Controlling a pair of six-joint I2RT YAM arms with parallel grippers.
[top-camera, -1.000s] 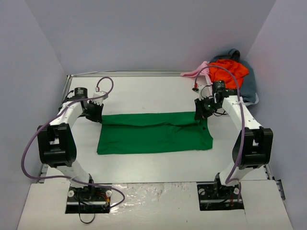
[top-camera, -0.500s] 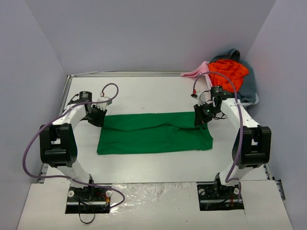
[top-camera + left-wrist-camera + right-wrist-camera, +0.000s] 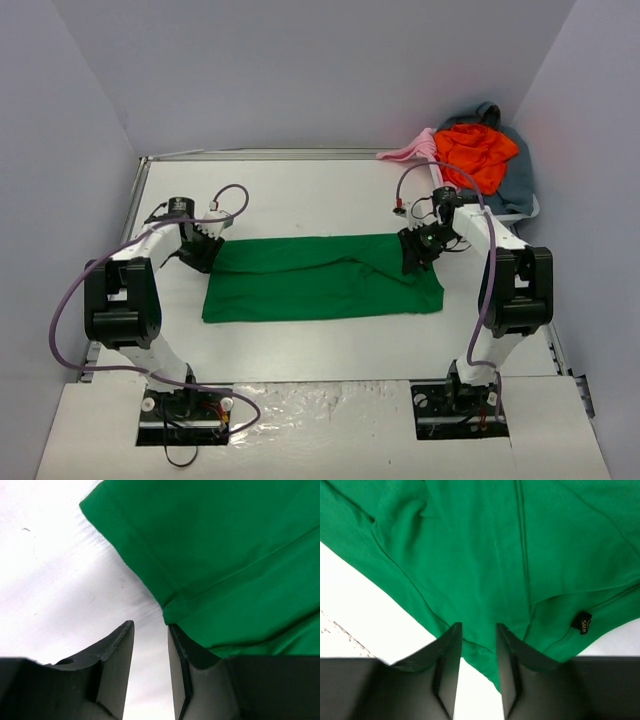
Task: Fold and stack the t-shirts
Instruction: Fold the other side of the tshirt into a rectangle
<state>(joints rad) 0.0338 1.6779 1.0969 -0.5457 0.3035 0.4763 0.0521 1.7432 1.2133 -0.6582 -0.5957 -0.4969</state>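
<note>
A bright green t-shirt (image 3: 320,278) lies folded into a long flat band across the middle of the table. My left gripper (image 3: 205,250) sits low at its far left corner. In the left wrist view my left gripper (image 3: 150,625) stands slightly open, with only white table between the fingers and the green shirt's (image 3: 225,545) hem just beside the right finger. My right gripper (image 3: 413,252) sits at the far right corner. In the right wrist view my right gripper (image 3: 479,626) is parted a little over the green cloth (image 3: 495,545), without pinching it.
An orange-red shirt (image 3: 478,148), a pale pink one (image 3: 410,150) and a grey-blue one (image 3: 518,185) lie heaped in the far right corner. A black size label (image 3: 582,623) shows on the green shirt. Grey walls close in the white table (image 3: 300,190) on three sides.
Both grippers have moved a little nearer and lower at the green shirt's far corners. Their jaws have parted and let the cloth go.
</note>
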